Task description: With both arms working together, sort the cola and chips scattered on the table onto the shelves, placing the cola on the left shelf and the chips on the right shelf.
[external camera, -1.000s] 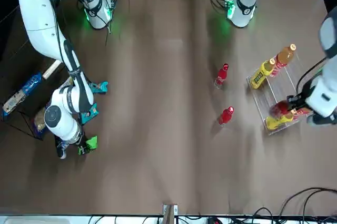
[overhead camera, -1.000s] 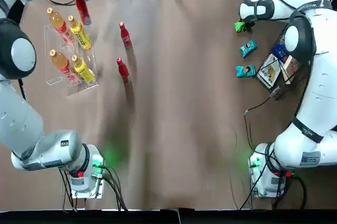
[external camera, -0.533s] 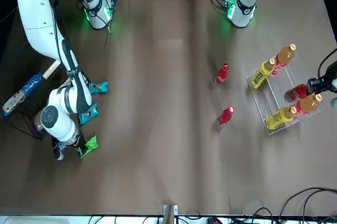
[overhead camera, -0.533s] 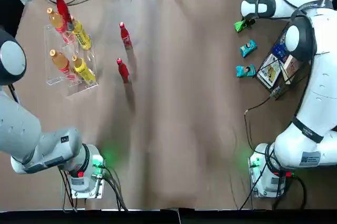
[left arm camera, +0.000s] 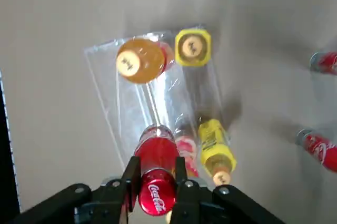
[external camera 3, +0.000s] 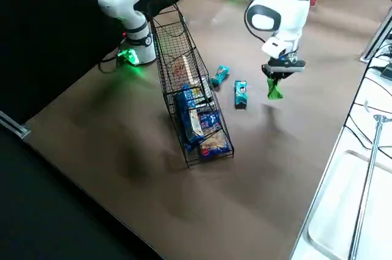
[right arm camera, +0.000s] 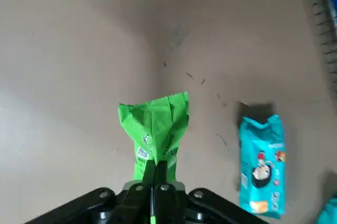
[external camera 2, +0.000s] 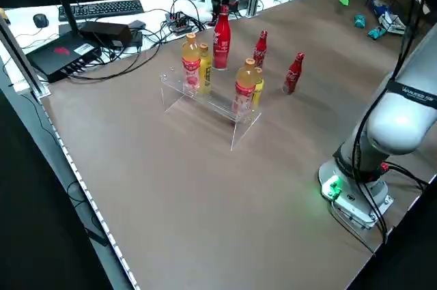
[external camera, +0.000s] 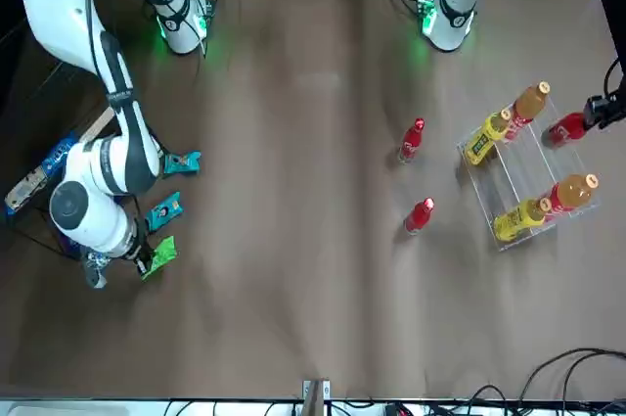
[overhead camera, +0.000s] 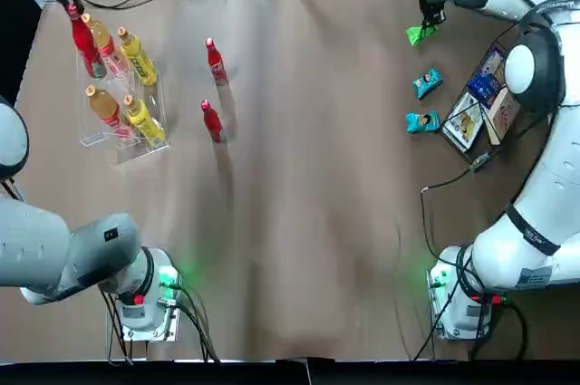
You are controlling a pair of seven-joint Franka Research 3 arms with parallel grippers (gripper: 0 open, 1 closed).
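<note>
Left wrist view first: a cola bottle [left arm camera: 157, 174] is clamped by its capped end between the two fingers of the left gripper [left arm camera: 158, 179], held over the clear rack [external camera 2: 212, 101] near its orange and yellow bottles [external camera 2: 190, 61]. Two more colas [overhead camera: 216, 62] [overhead camera: 212, 121] stand on the table [overhead camera: 299, 249], beside the rack on its inner side.

Across the table, the right gripper [right arm camera: 159, 174] has its fingers pinched on the green chips bag [right arm camera: 158, 132], which hangs in the air short of the black wire rack [external camera 3: 195, 82]. Two teal bags [overhead camera: 428, 83] [overhead camera: 422, 122] lie on the table near that rack, where larger blue-and-white packets [external camera 3: 213, 133] already sit.

So the step in hand, I judge, is the first placing on both sides — one cola and one bag carried together. Next, the left arm should line the bottle's base up with a free slot and lower it (a knock against the neighbouring orange bottle is the likely trouble), while the right swings the bag over the mesh — clear of the rim — before letting go.
</note>
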